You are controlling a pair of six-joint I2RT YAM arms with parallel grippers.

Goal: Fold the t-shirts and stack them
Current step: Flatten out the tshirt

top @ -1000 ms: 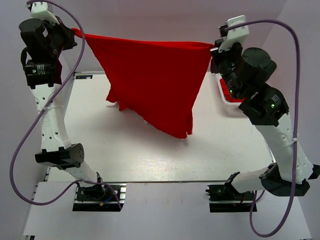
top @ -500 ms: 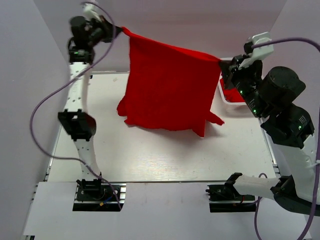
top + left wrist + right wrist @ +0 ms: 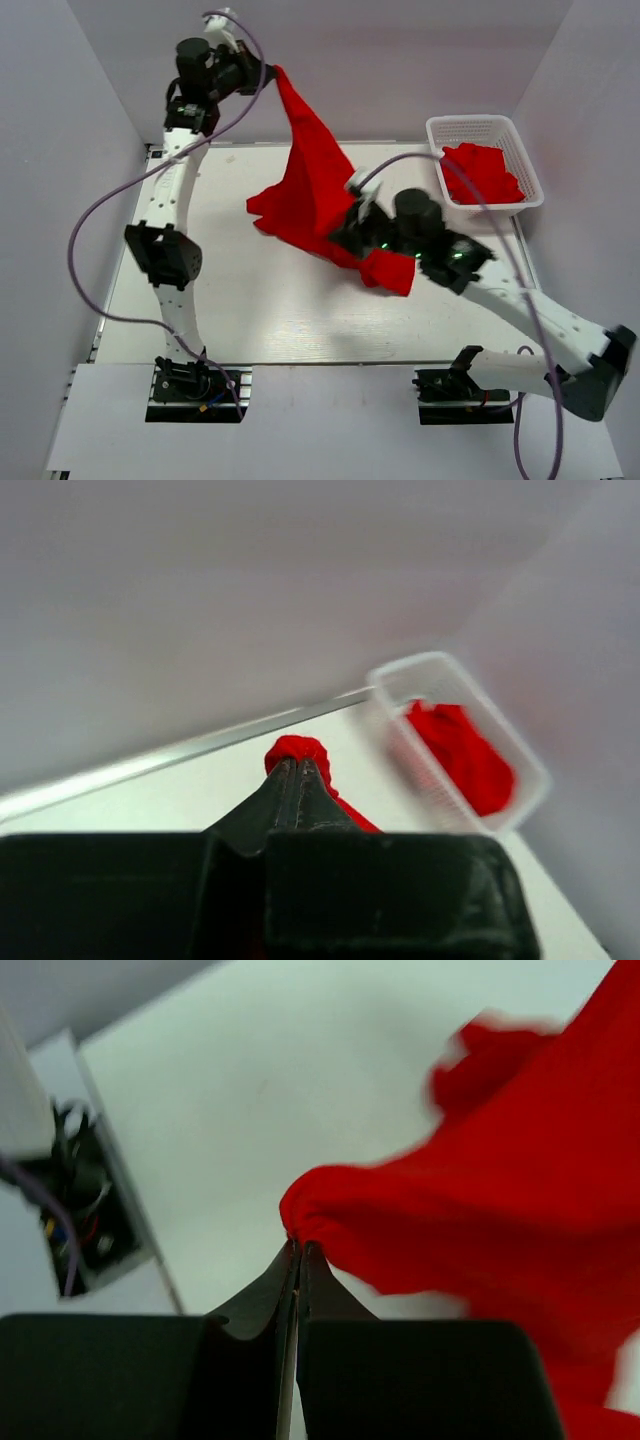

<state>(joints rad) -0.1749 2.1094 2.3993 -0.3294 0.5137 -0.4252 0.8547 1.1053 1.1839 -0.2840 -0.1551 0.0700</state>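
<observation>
Left pincer [image 3: 270,72] clenches a shirt [image 3: 312,185] corner up high; right pincer [image 3: 345,228] grips another corner well above the surface [image 3: 250,310]. We judge nothing folded yet, and more shirts [image 3: 483,172] wait in the basket [image 3: 440,128] beyond the right pincer.

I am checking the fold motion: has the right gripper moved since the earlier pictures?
Yes. The right gripper has come down and left, away from the basket toward the middle of the table, jaws shut on the t-shirt.
</observation>
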